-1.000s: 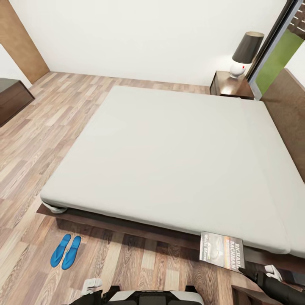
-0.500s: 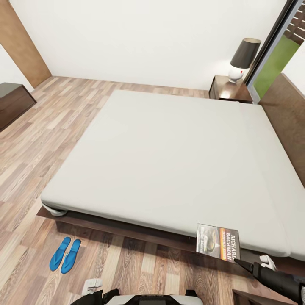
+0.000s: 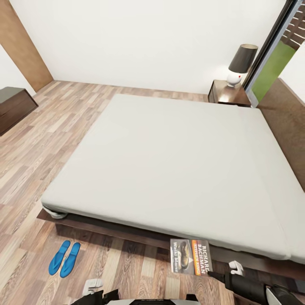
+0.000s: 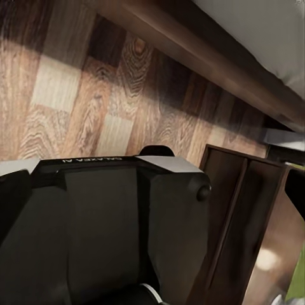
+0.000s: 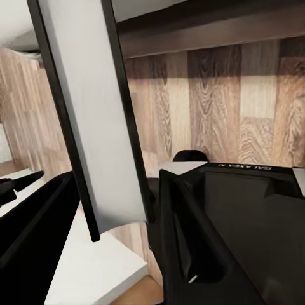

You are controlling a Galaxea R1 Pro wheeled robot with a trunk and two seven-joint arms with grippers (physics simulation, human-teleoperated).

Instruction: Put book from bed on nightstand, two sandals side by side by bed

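Note:
The book (image 3: 190, 256) hangs over the floor just off the near edge of the bed (image 3: 169, 161), cover up. My right gripper (image 3: 211, 273) is shut on its lower right corner. In the right wrist view the book (image 5: 89, 108) stands edge-on, its white pages clamped between the dark fingers (image 5: 184, 235). Two blue sandals (image 3: 64, 258) lie side by side on the floor near the bed's near left corner. A nightstand (image 3: 228, 92) carrying a lamp stands at the far right by the headboard. A white part of my left arm (image 3: 92, 286) shows low down, its fingers hidden.
A long dark cabinet (image 3: 15, 105) stands against the left wall. A dark wooden piece of furniture (image 4: 244, 210) stands by the bed frame (image 4: 190, 51). A lamp (image 3: 242, 63) takes up part of the nightstand top. Wood floor runs along the bed's left and near sides.
My right gripper has carried the book left and slightly down, from over the mattress edge out over the floor. The sandals have stayed put.

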